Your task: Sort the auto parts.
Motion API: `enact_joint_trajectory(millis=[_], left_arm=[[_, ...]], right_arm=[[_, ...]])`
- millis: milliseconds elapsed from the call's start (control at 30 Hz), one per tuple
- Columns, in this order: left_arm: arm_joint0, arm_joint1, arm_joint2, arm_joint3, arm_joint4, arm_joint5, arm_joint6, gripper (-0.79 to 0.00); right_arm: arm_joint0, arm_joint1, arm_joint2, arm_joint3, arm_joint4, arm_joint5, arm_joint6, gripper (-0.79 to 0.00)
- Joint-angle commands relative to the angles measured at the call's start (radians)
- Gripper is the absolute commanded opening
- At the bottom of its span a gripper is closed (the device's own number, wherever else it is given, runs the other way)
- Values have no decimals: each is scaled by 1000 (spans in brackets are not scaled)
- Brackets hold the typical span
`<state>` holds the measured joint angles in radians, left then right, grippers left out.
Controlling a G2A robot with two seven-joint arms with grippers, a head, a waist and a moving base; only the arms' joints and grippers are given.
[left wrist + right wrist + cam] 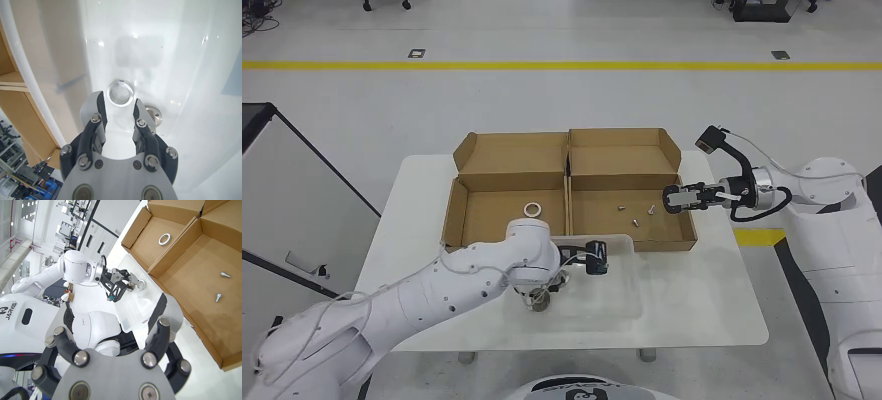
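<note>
The left gripper hangs over a white tray on the tabletop. Its jaws stand partly open with nothing between them. A metal ring lies flat on the tray floor just past the jaw tips, in line with the gap and not yet enclosed by them. Whether the tips touch the tray floor cannot be told. A flanged metal part rests on the tray floor close against the outer side of one jaw, partly hidden behind it. In the right wrist view the same ring sits just ahead of the left jaws, with the flanged part tucked under them. The right gripper is held above the right cardboard box, its jaws spread wide and empty. Three small bolts lie on that box's floor near the front of these jaws, apart from each other and clear of the pads. The left cardboard box adjoins it, on the far side of the bolts from the right jaws. It holds a second ring lying flat, well apart from both pairs of jaws.
</note>
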<state>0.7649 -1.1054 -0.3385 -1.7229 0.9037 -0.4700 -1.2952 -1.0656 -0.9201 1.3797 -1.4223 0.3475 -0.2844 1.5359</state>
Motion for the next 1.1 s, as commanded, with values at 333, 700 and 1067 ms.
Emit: enact_joint_trajectory(millis=[333,700,1067], left_arm=[[-11,-41,22,77,24,4,12,-440],[-12,-60,24,102,12,-7,-8,-416],[-1,-65,12,109,36,-6,-12,-453]], right_arm=[[0,0,0,0,0,0,0,0],[0,0,0,0,0,0,0,0],[0,0,0,0,0,0,0,0]])
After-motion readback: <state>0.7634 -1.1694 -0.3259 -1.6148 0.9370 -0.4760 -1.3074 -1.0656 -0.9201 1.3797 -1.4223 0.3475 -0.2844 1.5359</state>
